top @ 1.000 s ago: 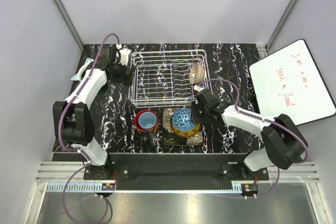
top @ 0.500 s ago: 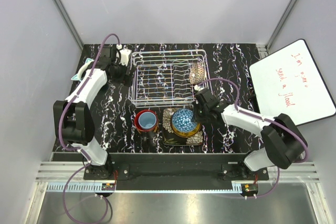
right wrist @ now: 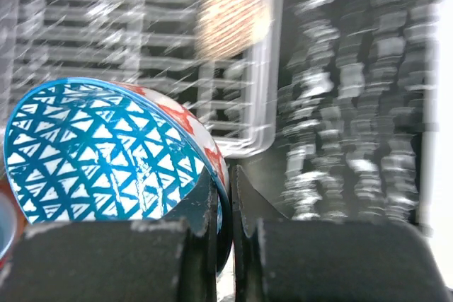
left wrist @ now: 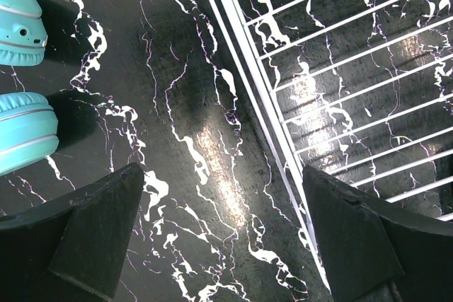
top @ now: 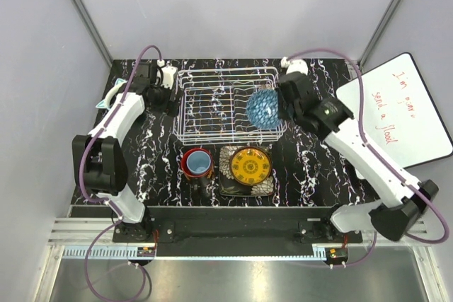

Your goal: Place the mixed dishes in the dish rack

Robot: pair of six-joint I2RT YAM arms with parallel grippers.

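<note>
My right gripper [top: 280, 108] is shut on the rim of a blue lattice-patterned bowl [top: 262, 109] and holds it tilted above the right end of the white wire dish rack [top: 212, 107]. In the right wrist view the fingers [right wrist: 225, 196] pinch the bowl's [right wrist: 106, 153] edge. A gold bowl [right wrist: 233, 8] shows blurred in the rack [right wrist: 141, 40] beyond. The mustard-yellow plate [top: 250, 165] lies on the black square plate [top: 248, 187]. The light blue cup [top: 199, 162] sits inside the red mug [top: 187, 167]. My left gripper [top: 167, 94] is open and empty beside the rack's left edge [left wrist: 248, 68].
A whiteboard [top: 396, 111] with red writing leans at the right. Turquoise objects [left wrist: 21, 132] lie on the marbled table left of my left gripper [left wrist: 230, 245]. Grey walls close in the back and sides.
My right gripper has lifted the blue bowl off the yellow plate and carried it back and up over the rack's right end. The left arm has not moved.
</note>
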